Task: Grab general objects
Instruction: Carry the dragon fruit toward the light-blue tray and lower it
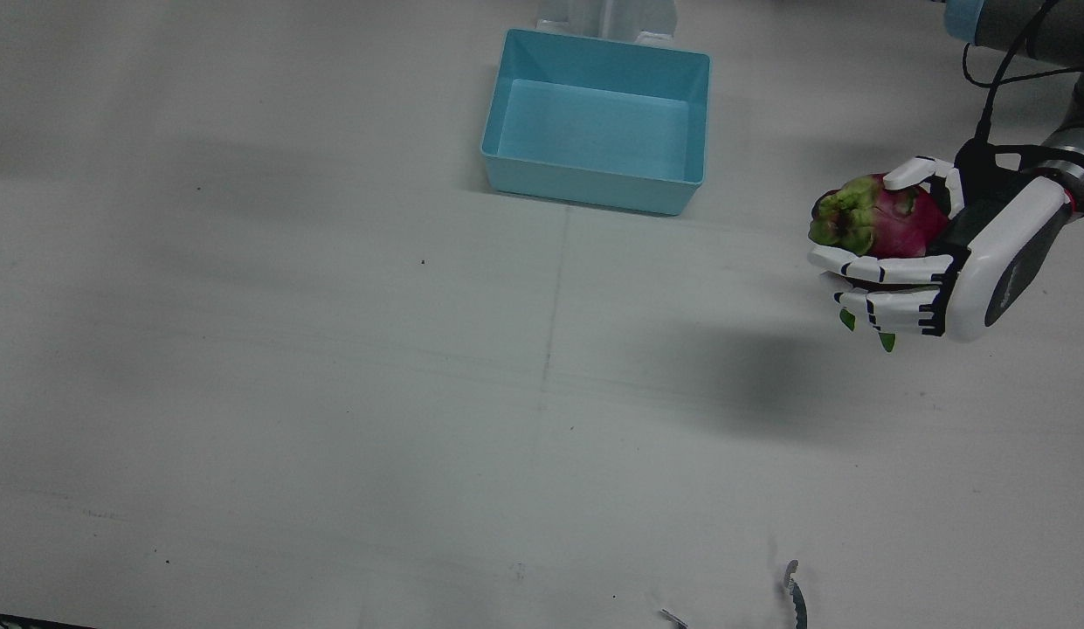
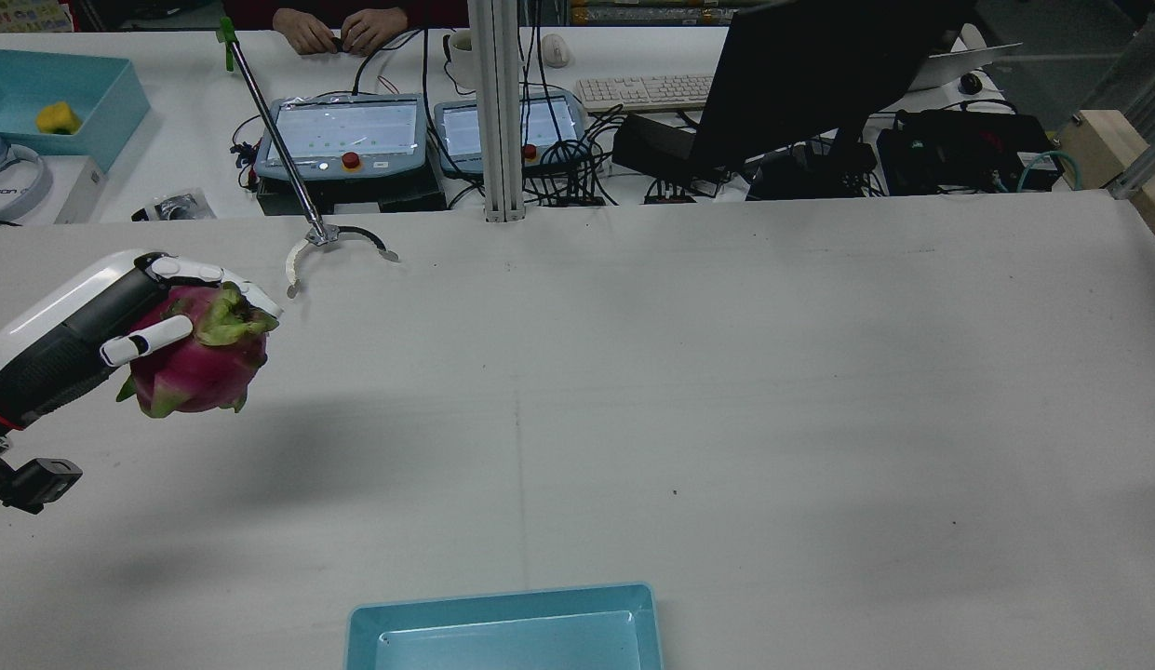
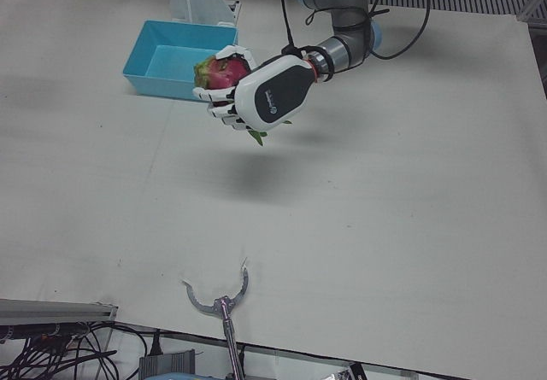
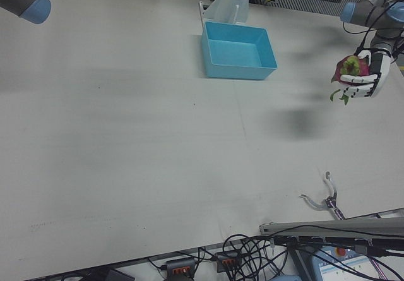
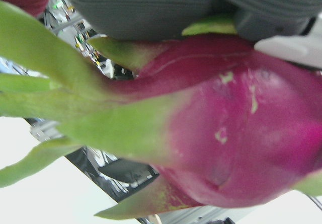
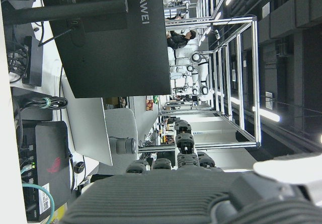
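A pink dragon fruit [image 1: 882, 223] with green scales is held in my left hand [image 1: 935, 262], whose white fingers [image 1: 882, 269] wrap around it. The hand holds it in the air above the table, to the view's right of the light blue bin [image 1: 594, 188]. The fruit also shows in the rear view [image 2: 200, 358], the left-front view [image 3: 224, 71], the right-front view [image 4: 349, 66], and fills the left hand view [image 5: 226, 133]. My right hand [image 6: 176, 194] shows only in its own view, away from the table, with nothing in it.
The blue bin [image 2: 503, 609] stands empty near the robot's side of the table. A metal grabber claw [image 2: 335, 237] on a rod rests on the operators' edge of the table. A monitor [image 2: 819, 65], tablets and cables lie beyond that edge.
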You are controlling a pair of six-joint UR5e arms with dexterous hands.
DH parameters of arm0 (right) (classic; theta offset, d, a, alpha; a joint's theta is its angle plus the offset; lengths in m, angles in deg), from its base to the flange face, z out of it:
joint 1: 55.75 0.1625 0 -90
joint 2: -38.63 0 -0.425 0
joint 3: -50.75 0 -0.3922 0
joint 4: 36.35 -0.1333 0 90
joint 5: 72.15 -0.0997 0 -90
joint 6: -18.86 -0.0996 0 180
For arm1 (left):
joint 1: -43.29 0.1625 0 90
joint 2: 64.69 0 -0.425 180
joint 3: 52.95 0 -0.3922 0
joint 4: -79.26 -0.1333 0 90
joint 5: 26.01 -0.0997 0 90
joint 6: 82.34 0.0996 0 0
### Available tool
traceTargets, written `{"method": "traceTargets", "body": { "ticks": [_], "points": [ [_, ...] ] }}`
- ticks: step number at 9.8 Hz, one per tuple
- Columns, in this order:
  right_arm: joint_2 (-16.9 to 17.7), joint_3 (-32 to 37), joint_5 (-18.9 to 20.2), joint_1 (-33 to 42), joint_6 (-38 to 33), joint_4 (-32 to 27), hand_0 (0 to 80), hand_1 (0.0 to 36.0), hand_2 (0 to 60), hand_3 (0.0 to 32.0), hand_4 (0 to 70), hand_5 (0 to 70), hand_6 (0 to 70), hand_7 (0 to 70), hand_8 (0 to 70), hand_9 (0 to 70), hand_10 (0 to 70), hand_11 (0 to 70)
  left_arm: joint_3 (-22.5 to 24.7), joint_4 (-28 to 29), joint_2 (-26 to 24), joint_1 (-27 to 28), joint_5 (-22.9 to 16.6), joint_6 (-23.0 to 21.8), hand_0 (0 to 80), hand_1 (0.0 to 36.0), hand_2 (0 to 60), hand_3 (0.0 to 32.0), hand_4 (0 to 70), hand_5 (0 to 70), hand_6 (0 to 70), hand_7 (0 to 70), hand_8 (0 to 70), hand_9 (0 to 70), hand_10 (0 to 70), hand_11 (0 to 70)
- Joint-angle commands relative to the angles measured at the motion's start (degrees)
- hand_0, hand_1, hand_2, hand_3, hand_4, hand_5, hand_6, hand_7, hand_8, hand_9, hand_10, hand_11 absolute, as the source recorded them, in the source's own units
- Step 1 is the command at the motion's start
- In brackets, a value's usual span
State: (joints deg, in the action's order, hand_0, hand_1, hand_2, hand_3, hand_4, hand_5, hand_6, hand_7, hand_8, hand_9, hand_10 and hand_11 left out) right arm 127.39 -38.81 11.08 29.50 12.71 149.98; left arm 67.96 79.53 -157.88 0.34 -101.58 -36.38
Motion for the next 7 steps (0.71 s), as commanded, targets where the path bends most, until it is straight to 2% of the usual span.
{"method": "traceTargets", "body": {
  "ticks": [1,4,7],
  "points": [
    [0.0,0.0,0.0,0.0,0.0,0.0,0.0,0.0,0.0,0.0,0.0,0.0,0.0,0.0,0.0,0.0,0.0,0.0,3.62,3.69,-1.54,11.89,-0.11,-3.34,38.1,9.4,60.0,0.0,70.0,43.7,70.0,70.0,70.0,70.0,70.0,70.0],
    [0.0,0.0,0.0,0.0,0.0,0.0,0.0,0.0,0.0,0.0,0.0,0.0,0.0,0.0,0.0,0.0,0.0,0.0,3.46,3.43,-5.06,19.28,0.33,-3.07,42.3,11.0,60.0,0.0,70.0,48.3,70.0,70.0,70.0,70.0,70.0,70.0],
    [0.0,0.0,0.0,0.0,0.0,0.0,0.0,0.0,0.0,0.0,0.0,0.0,0.0,0.0,0.0,0.0,0.0,0.0,3.45,3.16,-5.86,23.51,0.25,-0.87,45.3,11.3,60.0,0.0,70.0,49.7,70.0,70.0,70.0,70.0,70.0,70.0]
  ]
}}
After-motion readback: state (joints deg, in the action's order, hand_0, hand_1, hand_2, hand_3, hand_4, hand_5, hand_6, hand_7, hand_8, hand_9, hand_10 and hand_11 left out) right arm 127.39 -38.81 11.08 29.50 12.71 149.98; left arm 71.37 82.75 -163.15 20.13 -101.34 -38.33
